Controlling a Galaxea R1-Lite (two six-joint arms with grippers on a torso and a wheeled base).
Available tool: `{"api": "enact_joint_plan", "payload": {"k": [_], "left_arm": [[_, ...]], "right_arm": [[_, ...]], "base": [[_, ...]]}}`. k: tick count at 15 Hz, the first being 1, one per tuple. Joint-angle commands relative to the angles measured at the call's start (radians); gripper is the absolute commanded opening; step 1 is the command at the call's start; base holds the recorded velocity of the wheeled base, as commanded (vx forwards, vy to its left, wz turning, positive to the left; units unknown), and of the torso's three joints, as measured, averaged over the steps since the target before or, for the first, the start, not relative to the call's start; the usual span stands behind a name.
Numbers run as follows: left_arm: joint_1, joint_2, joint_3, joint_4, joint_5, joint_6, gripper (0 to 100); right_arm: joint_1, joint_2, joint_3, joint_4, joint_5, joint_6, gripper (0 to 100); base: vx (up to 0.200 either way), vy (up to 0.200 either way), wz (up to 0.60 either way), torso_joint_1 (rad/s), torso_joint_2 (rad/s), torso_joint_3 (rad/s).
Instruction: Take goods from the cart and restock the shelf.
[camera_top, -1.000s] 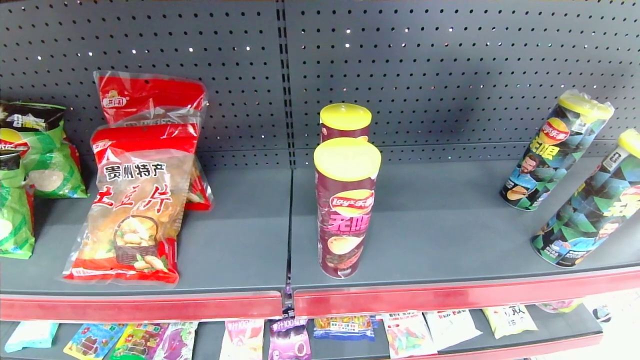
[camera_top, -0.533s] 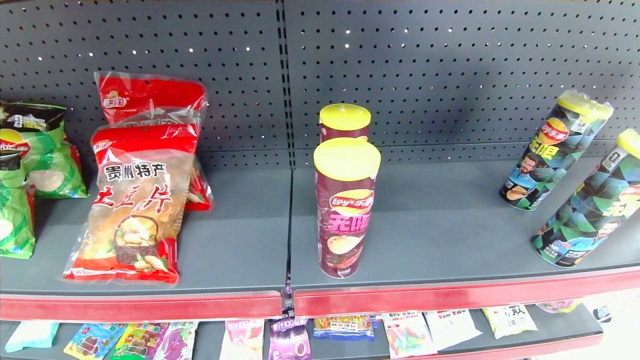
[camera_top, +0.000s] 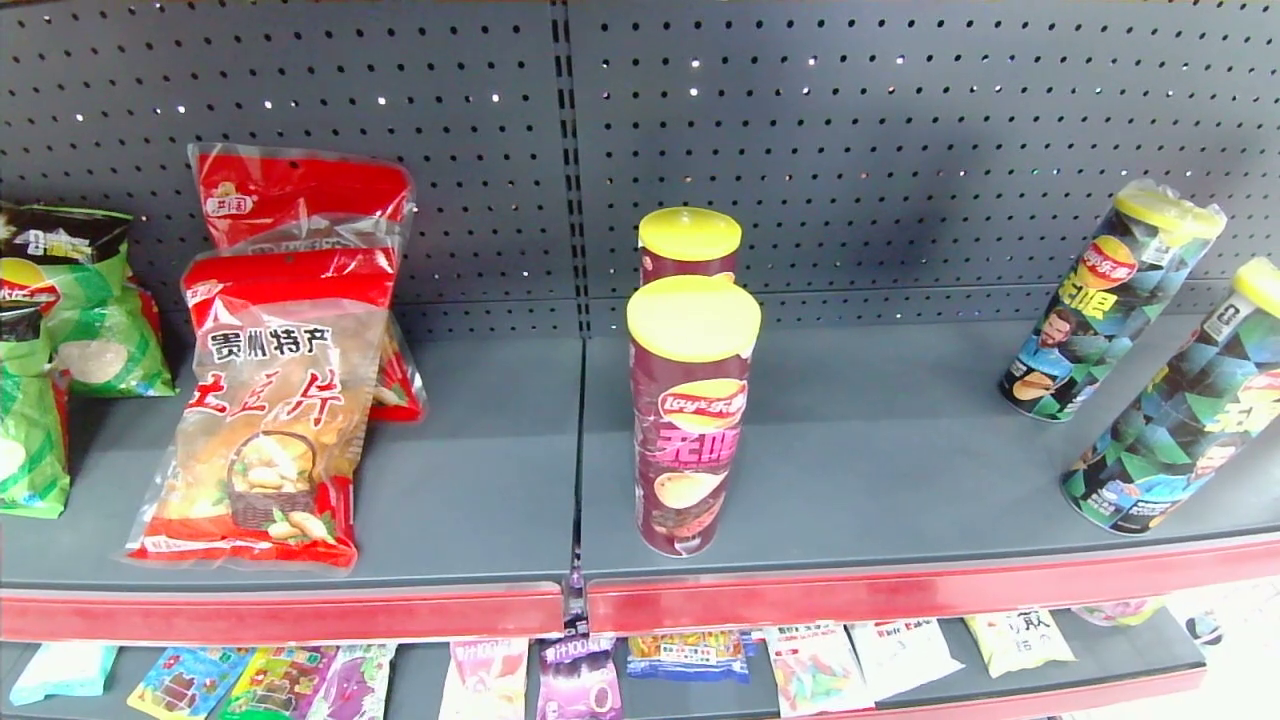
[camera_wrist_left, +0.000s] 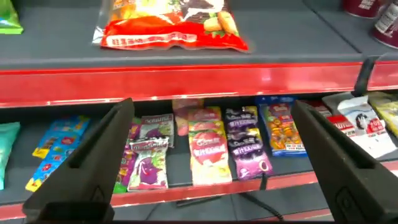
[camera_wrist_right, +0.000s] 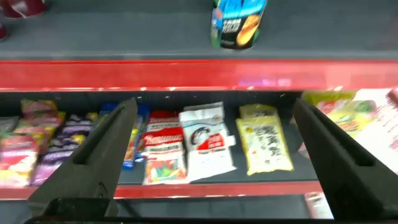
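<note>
The grey shelf (camera_top: 860, 450) with a red front lip holds two maroon chip cans with yellow lids (camera_top: 690, 420), one behind the other, at the middle. Two red bags of potato slices (camera_top: 275, 400) lean at the left. Two dark patterned chip cans (camera_top: 1110, 300) stand at the right. My left gripper (camera_wrist_left: 211, 155) is open and empty, held in front of the lower shelf, below the red bag (camera_wrist_left: 171, 28). My right gripper (camera_wrist_right: 211, 155) is open and empty too, below a patterned can (camera_wrist_right: 239, 22).
Green snack bags (camera_top: 50, 330) stand at the far left of the shelf. The lower shelf (camera_top: 1130, 660) holds a row of small candy and snack packets (camera_wrist_left: 205, 146) (camera_wrist_right: 199, 146). A perforated grey back panel (camera_top: 850, 140) closes the shelf behind.
</note>
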Motion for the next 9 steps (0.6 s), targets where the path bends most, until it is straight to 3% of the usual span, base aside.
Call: {"api": "enact_joint_plan", "payload": {"k": [1,3,4,5,6,8,9], "left_arm": [[-0.008,0.007,0.000,0.000,0.000,-0.002,100],[0.006,0.012,-0.002,0.025,0.048,0.004,100],[0.053,0.012,-0.002,0.025,0.052,0.005,100],[0.064,0.010,-0.002,0.025,0.052,0.007,100],[0.162,-0.014,-0.002,0.025,0.052,0.002,100],[0.164,-0.021,0.000,0.023,0.058,0.001,100],[0.126,-0.051,0.000,0.025,0.043,0.002,100]], "right_arm": [[0.000,0.009,0.008,-0.001,0.003,0.001,100],[-0.003,-0.006,0.008,-0.001,0.003,-0.002,100],[-0.003,-0.006,0.007,-0.001,-0.005,-0.004,100],[-0.003,-0.006,0.008,0.001,-0.007,-0.004,100],[-0.003,-0.006,0.008,0.001,-0.020,-0.010,100],[-0.003,-0.006,0.008,-0.001,-0.022,-0.005,100],[-0.003,-0.006,0.008,-0.001,-0.016,-0.002,100]], "base": [[0.000,0.000,0.00,0.000,0.00,0.000],[0.000,0.000,0.00,0.000,0.00,0.000],[0.000,0.000,0.00,0.000,0.00,0.000],[0.000,0.000,0.00,0.000,0.00,0.000],[0.000,0.000,0.00,0.000,0.00,0.000],[0.000,0.000,0.00,0.000,0.00,0.000],[0.000,0.000,0.00,0.000,0.00,0.000]]}}
